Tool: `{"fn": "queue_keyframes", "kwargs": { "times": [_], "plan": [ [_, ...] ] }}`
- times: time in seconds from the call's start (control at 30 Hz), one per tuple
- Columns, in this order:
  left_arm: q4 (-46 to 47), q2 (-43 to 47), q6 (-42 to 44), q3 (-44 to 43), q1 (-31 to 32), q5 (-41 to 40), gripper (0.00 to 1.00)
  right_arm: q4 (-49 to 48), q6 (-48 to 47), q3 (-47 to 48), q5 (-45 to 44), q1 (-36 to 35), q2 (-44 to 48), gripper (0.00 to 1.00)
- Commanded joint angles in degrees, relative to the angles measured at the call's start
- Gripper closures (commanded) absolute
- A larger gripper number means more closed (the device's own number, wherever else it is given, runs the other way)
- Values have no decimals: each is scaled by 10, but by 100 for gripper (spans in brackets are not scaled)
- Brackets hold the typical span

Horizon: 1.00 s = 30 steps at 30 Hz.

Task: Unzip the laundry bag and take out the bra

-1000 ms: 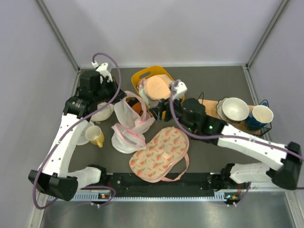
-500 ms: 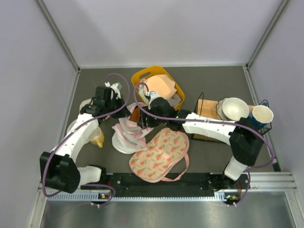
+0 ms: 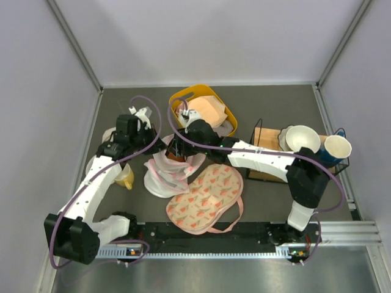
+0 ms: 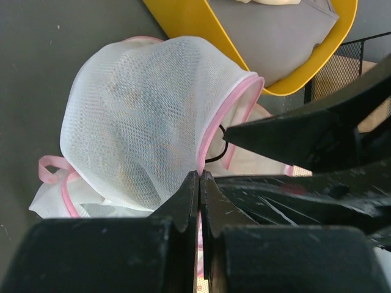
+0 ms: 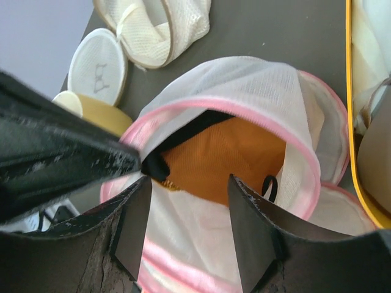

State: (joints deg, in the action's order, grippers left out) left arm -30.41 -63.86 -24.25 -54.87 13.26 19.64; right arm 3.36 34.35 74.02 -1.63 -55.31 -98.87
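The top camera looked steeply down from high over the whole surface (image 3: 275, 104). Both wrist cameras sat close, facing the laundry bag (image 4: 134, 128), which all three views shared.

Over the last second, the left gripper (image 4: 200, 175) came down from its raised spot near the middle with little sideways movement. The laundry bag (image 4: 134, 122) sank with it, the pink zipper edge pinched at its fingertips. The right gripper (image 5: 189, 180) left the side of the yellow basket (image 3: 177, 97) and reached across to the bag's mouth. It ended with its fingers spread, the bra (image 5: 226, 155) just ahead of and between them and the left gripper close on its left.
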Motion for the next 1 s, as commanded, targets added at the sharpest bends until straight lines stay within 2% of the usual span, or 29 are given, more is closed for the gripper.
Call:
{"fn": "queue_keyframes", "kwargs": {
  "times": [0.0, 0.13, 0.23, 0.27, 0.33, 0.43, 0.47, 0.5, 0.7, 0.97],
  "plan": [
    [11, 5, -11, 9, -2, 3, 100, -51, 15, 31, -31, 6, -38, 46],
    [11, 4, -10, 8, -2, 6, 100, -70, 37, 46, -46, 6, -73, 39],
    [11, 6, -11, 6, -2, 9, 100, -85, 59, 53, -49, 6, -97, 29],
    [11, 7, -11, 5, -1, 9, 100, -120, 63, 42, -47, 6, -100, 25],
    [11, 7, -12, 6, -2, 11, 100, -156, 77, 32, -52, 7, -116, 25],
    [11, 8, -15, 8, -2, 14, 100, -177, 83, 25, -68, 6, -128, 59],
    [11, 9, -16, 10, -2, 13, 100, -186, 83, 8, -73, 8, -122, 86],
    [9, 11, -16, 11, -2, 10, 100, -202, 84, -4, -73, 9, -115, 99],
    [-5, 15, -15, 9, -6, -30, 100, -225, 31, -62, -42, 13, -20, 100],
    [-36, -16, -10, -23, -32, -54, 100, -180, -22, -75, 37, 13, 97, 100]
  ]
}}
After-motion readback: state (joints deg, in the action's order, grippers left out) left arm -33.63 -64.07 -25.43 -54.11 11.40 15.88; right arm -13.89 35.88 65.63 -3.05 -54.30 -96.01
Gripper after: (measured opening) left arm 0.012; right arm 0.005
